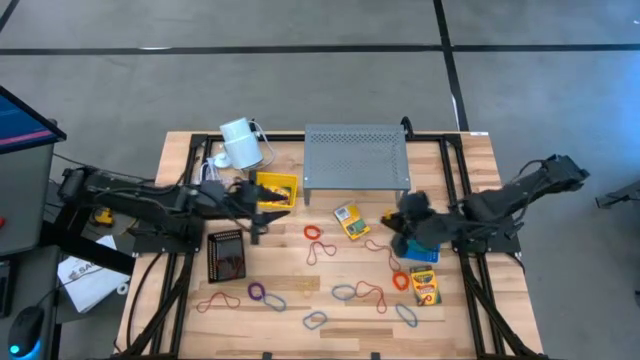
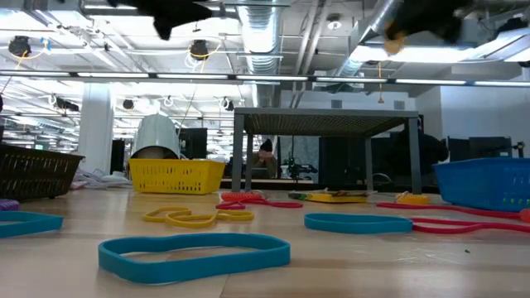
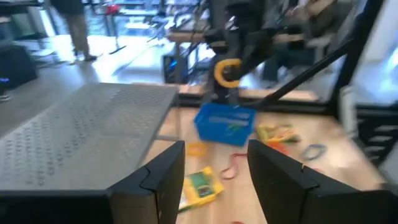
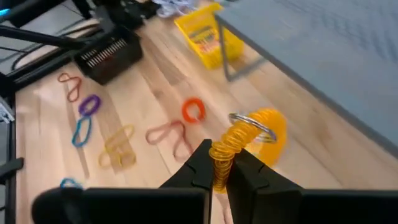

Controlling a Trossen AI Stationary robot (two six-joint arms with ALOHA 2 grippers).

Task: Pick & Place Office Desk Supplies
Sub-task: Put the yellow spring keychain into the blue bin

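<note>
Many thin rubber-band loops [image 1: 345, 292] in red, orange, blue and purple lie spread over the wooden table. Two crayon boxes lie flat: one [image 1: 350, 221] at mid-table, one [image 1: 425, 286] near the right. My right gripper [image 1: 404, 214] hangs above the blue basket [image 1: 421, 250] and is shut on a yellow coiled cord [image 4: 249, 134], which also shows from across the table [image 3: 226, 72]. My left gripper [image 3: 214, 180] is open with nothing between its fingers, and it hovers beside the yellow basket [image 1: 276, 190]. My right gripper pinches one end of the yellow coil [image 4: 221, 163] between its two fingers. The fingers come from the table's right, slanting down. The rest of the coil, with a metal ring [image 4: 251, 124], reaches out past the fingertips, clear of the table.
A grey perforated shelf [image 1: 355, 156] stands at the far middle, and a white cylinder with cord [image 1: 240, 143] at the far left. A black basket [image 1: 227, 256] sits at the left. Bare wood shows along the near edge between the loops.
</note>
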